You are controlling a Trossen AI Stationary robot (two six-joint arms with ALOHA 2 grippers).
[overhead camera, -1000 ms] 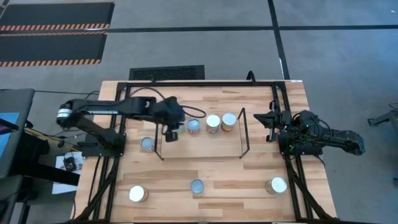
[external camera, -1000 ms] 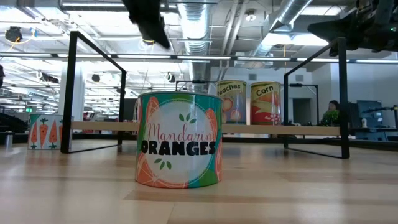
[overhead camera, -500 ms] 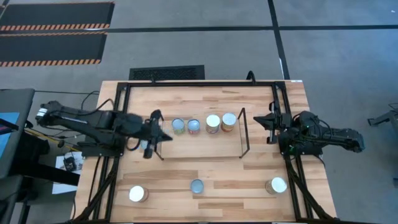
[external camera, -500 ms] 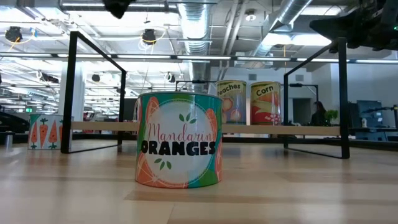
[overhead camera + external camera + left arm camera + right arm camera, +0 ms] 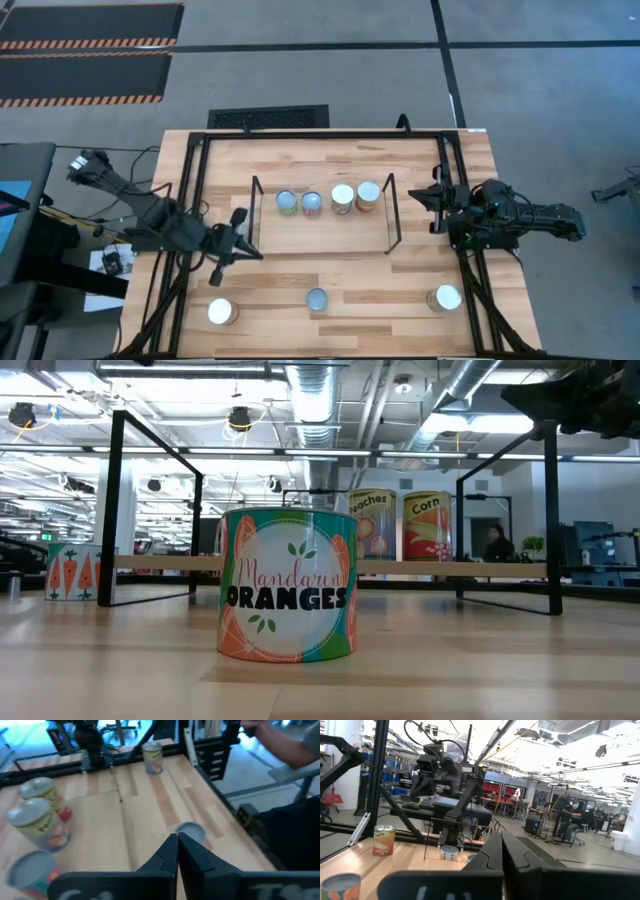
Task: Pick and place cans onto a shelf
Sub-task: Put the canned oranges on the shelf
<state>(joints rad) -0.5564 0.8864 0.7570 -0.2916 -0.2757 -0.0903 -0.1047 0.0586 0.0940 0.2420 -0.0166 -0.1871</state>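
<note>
Pale wood carries it all: four cans stand in a row on the shelf (image 5: 325,232), three more upright along the counter's (image 5: 330,270) near edge. The left hand (image 5: 238,248), fingers pressed together and holding nothing, hovers just off the shelf's left end; the can standing just left of the shelf lies closest to it. The right hand (image 5: 432,205) waits pressed together by the right rail, empty.

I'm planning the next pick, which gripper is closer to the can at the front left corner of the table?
Left. The left gripper is just behind the front-left can, near the shelf's left end. The right gripper waits at the table's far right edge.
</note>
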